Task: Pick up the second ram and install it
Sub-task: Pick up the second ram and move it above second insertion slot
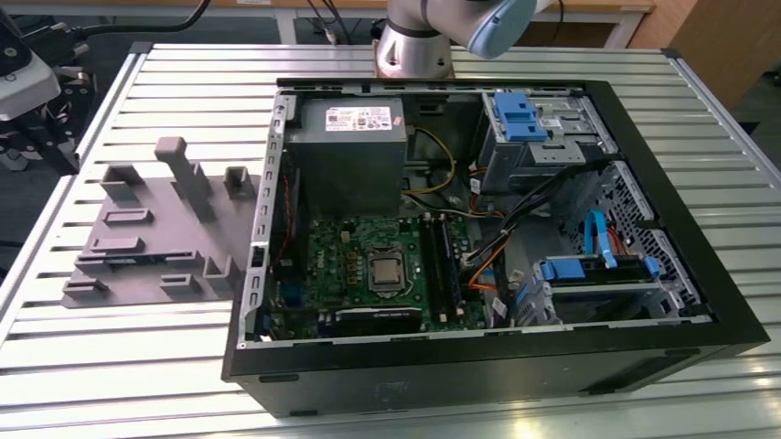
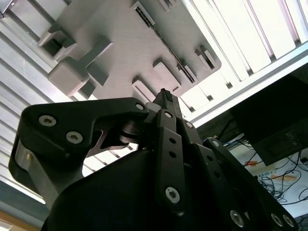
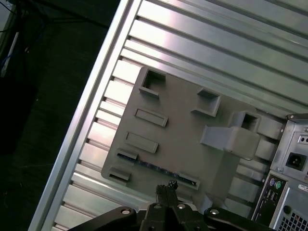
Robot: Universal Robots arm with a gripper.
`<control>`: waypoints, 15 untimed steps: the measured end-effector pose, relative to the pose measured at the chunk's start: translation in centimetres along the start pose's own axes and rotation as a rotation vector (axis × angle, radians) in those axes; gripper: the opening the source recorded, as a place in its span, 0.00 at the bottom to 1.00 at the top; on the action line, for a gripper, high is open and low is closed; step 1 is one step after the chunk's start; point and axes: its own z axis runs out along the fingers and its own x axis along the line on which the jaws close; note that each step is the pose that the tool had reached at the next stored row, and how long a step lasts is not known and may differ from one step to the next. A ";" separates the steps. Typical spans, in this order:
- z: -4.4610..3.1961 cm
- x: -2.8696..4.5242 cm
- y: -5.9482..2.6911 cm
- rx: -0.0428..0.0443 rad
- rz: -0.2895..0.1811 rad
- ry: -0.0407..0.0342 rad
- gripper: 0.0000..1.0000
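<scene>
The second ram (image 3: 149,165) is a thin dark strip with bluish marks, standing on edge in a slot of the grey moulded tray (image 3: 183,134). My gripper (image 3: 166,185) hangs above that tray, and its tips line up close to the strip's middle. The fingers are pressed together and shut, with nothing visible between them. In the second wrist view the gripper (image 2: 163,94) points at the tray (image 2: 120,43) from above. In the exterior view the tray (image 1: 153,233) lies on the slatted table at the exterior view's left, beside the open computer case (image 1: 488,366).
The green motherboard (image 1: 354,265) with long black slot strips (image 1: 436,265) lies inside the case. Upright blocks (image 1: 183,174) rise from the tray. The arm's base (image 1: 412,46) stands behind the case. The table's edge (image 3: 91,125) runs close to the tray.
</scene>
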 end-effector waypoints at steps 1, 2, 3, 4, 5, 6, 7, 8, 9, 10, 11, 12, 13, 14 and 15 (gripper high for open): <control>0.00 0.00 0.00 0.0000 -0.001 0.0001 0.11; 0.00 0.01 0.00 0.0000 -0.002 0.0002 0.11; 0.00 0.01 0.00 0.0000 -0.004 0.0002 0.11; 0.00 0.01 0.00 0.0000 -0.005 0.0002 0.11; 0.00 0.02 0.01 0.0000 -0.006 0.0002 0.11; 0.00 0.02 0.01 0.0000 -0.008 0.0003 0.11; 0.00 0.03 0.01 0.0000 -0.009 0.0003 0.11; 0.00 0.03 0.01 0.0000 -0.010 0.0004 0.11; 0.00 0.03 0.01 0.0000 -0.011 0.0004 0.11; 0.00 0.04 0.01 0.0000 -0.012 0.0005 0.11; 0.00 0.04 0.01 0.0000 -0.014 0.0005 0.11; 0.00 0.05 0.02 0.0000 -0.015 0.0006 0.11; 0.00 0.05 0.02 0.0000 -0.016 0.0007 0.11; 0.00 0.06 0.02 0.0000 -0.017 0.0007 0.11; 0.00 0.06 0.02 0.0000 -0.019 0.0008 0.11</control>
